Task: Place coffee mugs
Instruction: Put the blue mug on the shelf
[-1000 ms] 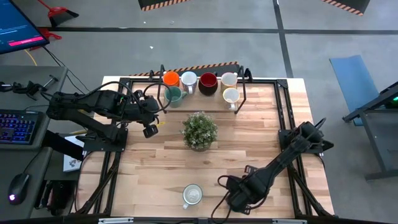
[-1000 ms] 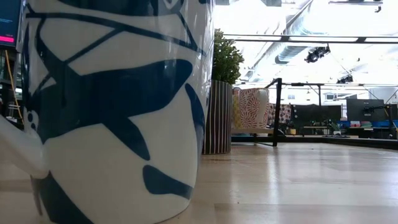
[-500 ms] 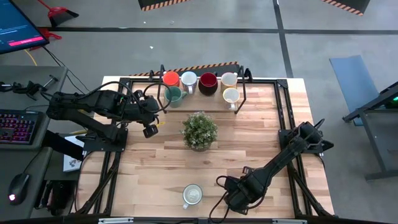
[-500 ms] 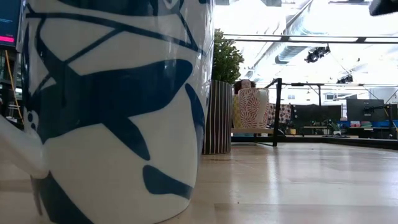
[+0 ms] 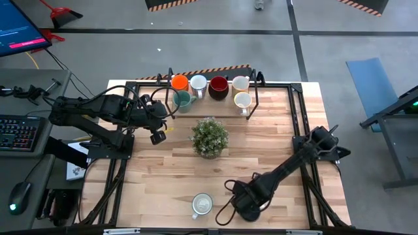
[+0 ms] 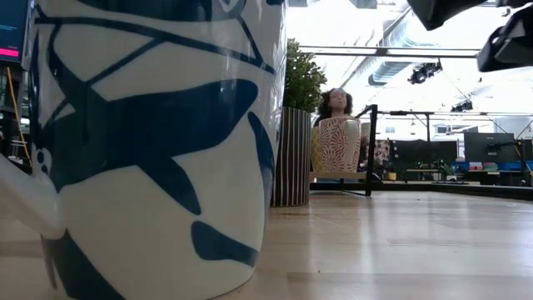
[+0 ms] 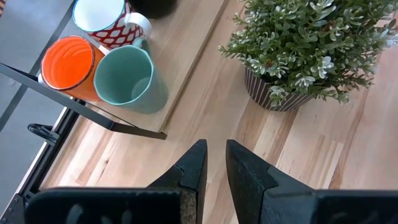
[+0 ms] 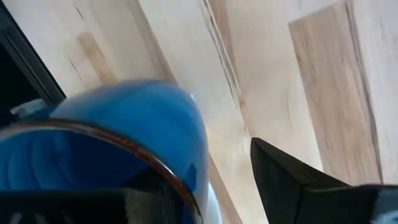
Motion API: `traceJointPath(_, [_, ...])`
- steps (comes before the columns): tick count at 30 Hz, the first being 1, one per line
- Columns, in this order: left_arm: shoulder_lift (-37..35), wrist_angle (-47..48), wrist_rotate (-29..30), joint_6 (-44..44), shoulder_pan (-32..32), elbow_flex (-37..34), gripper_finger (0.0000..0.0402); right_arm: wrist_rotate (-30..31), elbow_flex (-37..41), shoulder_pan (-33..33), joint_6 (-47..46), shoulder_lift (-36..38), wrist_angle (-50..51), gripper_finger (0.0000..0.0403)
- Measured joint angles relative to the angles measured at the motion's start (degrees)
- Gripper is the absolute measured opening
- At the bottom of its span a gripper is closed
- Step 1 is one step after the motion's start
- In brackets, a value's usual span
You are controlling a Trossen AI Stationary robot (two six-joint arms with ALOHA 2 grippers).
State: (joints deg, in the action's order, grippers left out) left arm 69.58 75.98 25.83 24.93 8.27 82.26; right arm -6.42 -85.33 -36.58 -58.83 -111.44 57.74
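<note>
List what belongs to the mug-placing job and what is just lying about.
Job: orange ceramic mug, teal-green mug, dark red mug, white mug, cream mug, second cream mug, blue-patterned white mug.
Lying about: leafy potted plant, black keyboard, computer mouse.

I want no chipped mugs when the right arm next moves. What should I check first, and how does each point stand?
1. Nothing held between right hand's fingers: ok.
2. Right hand off the table, by the low view: ok.
3. Room beside patterned white mug: cannot tell.
4. Way to the mug row free of the plant: not ok.
5. Left hand empty, near teal mug: ok.
</note>
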Motion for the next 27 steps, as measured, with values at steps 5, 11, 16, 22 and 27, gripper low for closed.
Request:
traceJointPath(5, [0.0, 0.0, 0.02, 0.33, 0.0, 0.0, 0.0049, 0.12, -0.01, 0.62, 0.77, 0.0, -1.42, 0.0149])
traceJointPath(11, [0.0, -0.02, 0.0, 0.35, 0.0, 0.0, 0.0049, -1.0, -0.06, 0.59, 0.79, 0.0, -3.28, 0.0101])
traceJointPath(16, [0.0, -0.01, 0.01, 0.42, 0.0, 0.0, 0.0049, -0.12, -0.08, 0.72, -0.79, 0.0, -4.07, 0.0017])
traceJointPath(22, [0.0, -0.01, 0.01, 0.44, 0.0, 0.0, 0.0049, 1.77, -0.08, 1.68, -2.48, 0.0, -4.03, 0.0003])
traceJointPath(27, [0.0, 0.0, 0.01, 0.44, 0.0, 0.0, 0.0049, 3.2, -0.08, 2.69, -2.21, 0.61, -1.73, 0.0002])
